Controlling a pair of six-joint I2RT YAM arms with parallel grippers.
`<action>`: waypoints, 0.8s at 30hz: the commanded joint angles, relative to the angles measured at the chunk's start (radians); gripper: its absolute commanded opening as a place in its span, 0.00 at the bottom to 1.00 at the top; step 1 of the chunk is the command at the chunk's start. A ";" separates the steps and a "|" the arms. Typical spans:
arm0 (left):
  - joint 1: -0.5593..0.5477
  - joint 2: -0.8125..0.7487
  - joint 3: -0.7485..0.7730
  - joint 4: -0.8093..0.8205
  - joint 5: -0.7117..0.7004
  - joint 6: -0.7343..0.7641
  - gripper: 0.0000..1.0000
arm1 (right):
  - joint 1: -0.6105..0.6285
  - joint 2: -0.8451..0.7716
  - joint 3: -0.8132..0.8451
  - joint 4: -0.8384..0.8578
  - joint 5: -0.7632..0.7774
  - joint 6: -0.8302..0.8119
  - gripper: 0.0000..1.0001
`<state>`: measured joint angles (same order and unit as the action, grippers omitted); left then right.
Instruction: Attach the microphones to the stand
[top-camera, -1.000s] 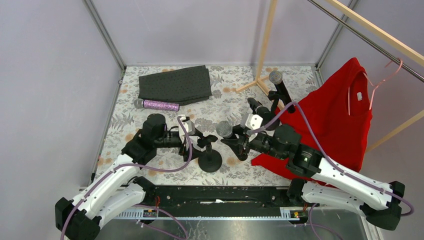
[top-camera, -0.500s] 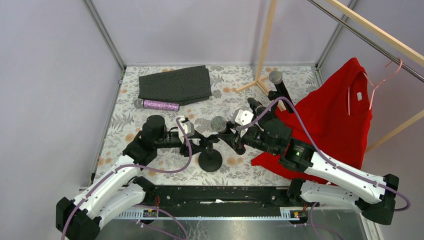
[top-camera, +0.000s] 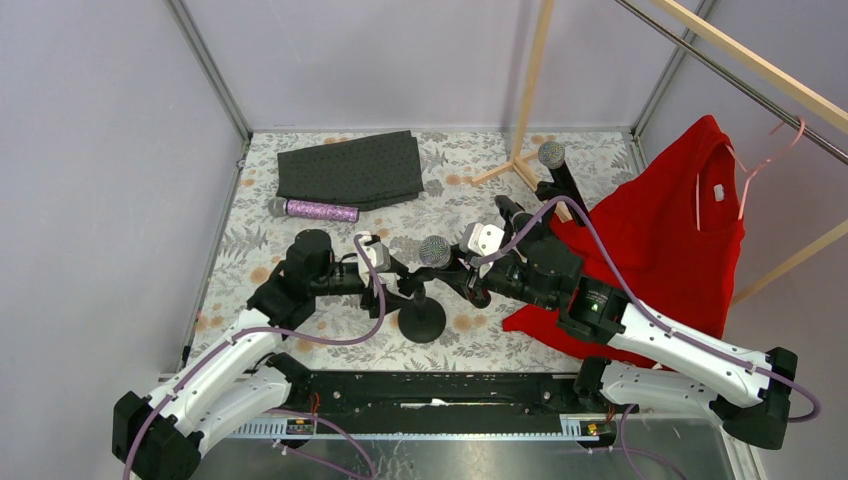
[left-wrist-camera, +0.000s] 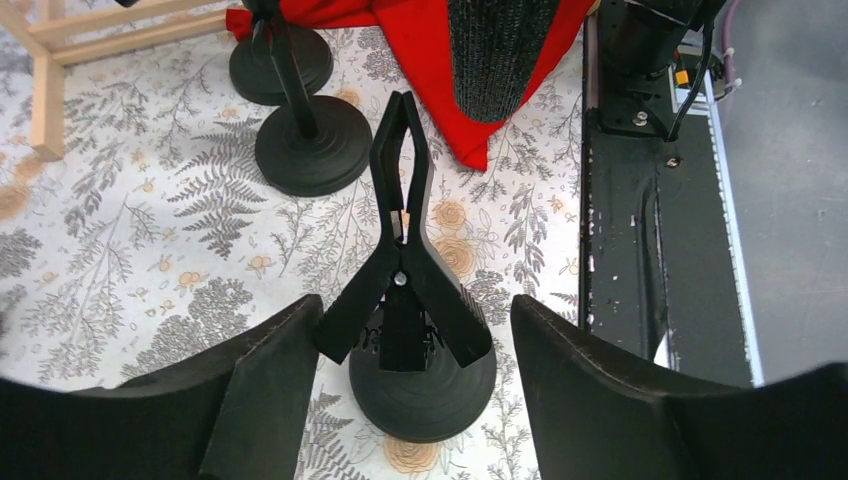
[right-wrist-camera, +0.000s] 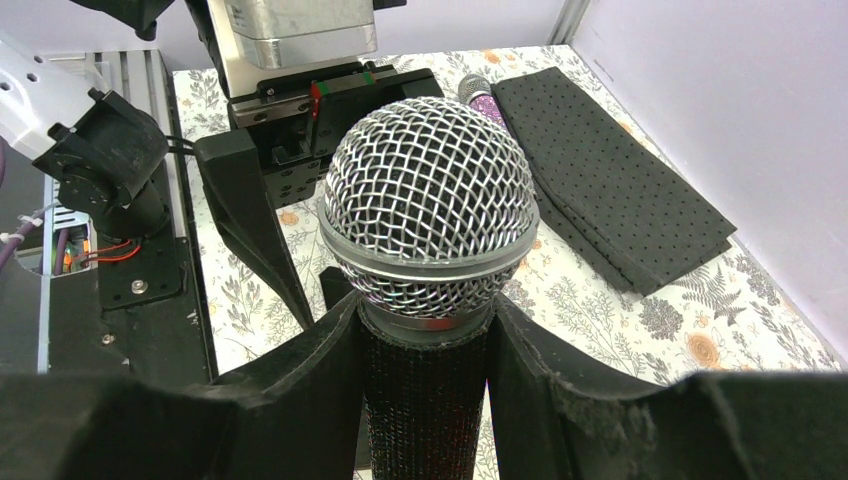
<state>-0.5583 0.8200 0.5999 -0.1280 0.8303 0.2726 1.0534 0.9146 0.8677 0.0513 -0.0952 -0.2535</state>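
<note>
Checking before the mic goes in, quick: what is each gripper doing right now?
Left gripper: open, fingers either side of the stand clip.
Right gripper: closed on a black microphone.

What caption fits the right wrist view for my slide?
Right hand grips a black microphone just below its mesh head, above the floral table.

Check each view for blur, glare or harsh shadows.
Top external: evenly lit, sharp, only soft shadows. Left wrist: stand clip sharp, left fingers dark and slightly soft. Right wrist: microphone mesh crisp with small glints, right fingers dark, softer.
</note>
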 joint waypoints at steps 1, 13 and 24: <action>-0.005 -0.007 0.012 0.050 0.005 0.003 0.75 | -0.001 -0.006 0.051 0.059 -0.037 -0.018 0.00; -0.005 0.027 0.013 0.086 0.032 -0.026 0.70 | -0.001 0.015 0.061 0.062 -0.032 -0.031 0.00; -0.005 0.029 0.018 0.085 0.051 -0.024 0.00 | -0.002 0.102 0.084 0.078 -0.014 -0.099 0.00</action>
<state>-0.5583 0.8505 0.5995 -0.1024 0.8490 0.2390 1.0534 0.9867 0.8852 0.0601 -0.1207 -0.3016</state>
